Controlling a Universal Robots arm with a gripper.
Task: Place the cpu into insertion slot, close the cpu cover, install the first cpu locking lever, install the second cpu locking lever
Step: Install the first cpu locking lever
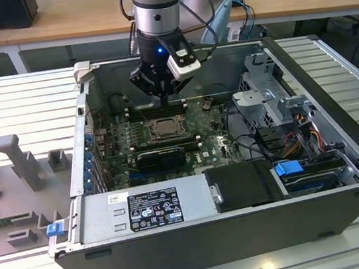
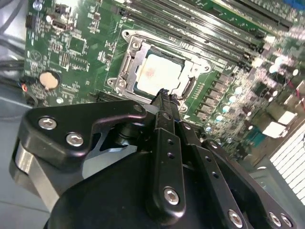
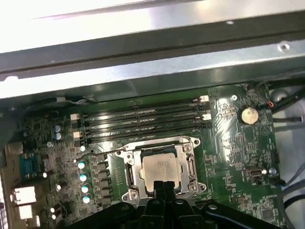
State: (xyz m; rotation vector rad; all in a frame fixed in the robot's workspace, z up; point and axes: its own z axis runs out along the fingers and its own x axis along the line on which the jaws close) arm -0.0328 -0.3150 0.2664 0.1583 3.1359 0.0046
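- Fingers (image 1: 163, 98) in the exterior view hang pinched together and empty, pointing down from the arm (image 1: 157, 10) into the open case (image 1: 200, 235) on the slatted worktop (image 1: 20, 96). They are just above the slot (image 1: 164, 128), which sits on the board (image 1: 213, 136) towards the exterior view's left, on the near side of the memory slots (image 1: 136, 112).
- In the second wrist view the cpu (image 2: 157, 74) lies flat in the slot, pale top up. The cover (image 2: 129, 64) is down around it as a silver frame. The closed fingers (image 2: 164, 102) end over the chip's edge away from the memory slots (image 2: 214, 24). Whether they touch it I cannot tell.
- In the first wrist view the cpu (image 3: 159, 167) sits square inside the cover (image 3: 133, 167), and the fingers (image 3: 157, 187) meet at that same edge. A thin bright rod (image 3: 152, 143), probably a lever, runs along the side facing the memory slots (image 3: 143, 117). Whether it is latched I cannot tell.
- Judged from this, the chip is placed and the cover is down, so the work looks to be at the cover or the levers. Closed tips serve here as a pusher. They should bear on the metal frame or the lever, never on the chip's top. The push should be straight and slow, clear of the memory slots and the small parts around the slot, since a slip could scrape the board.
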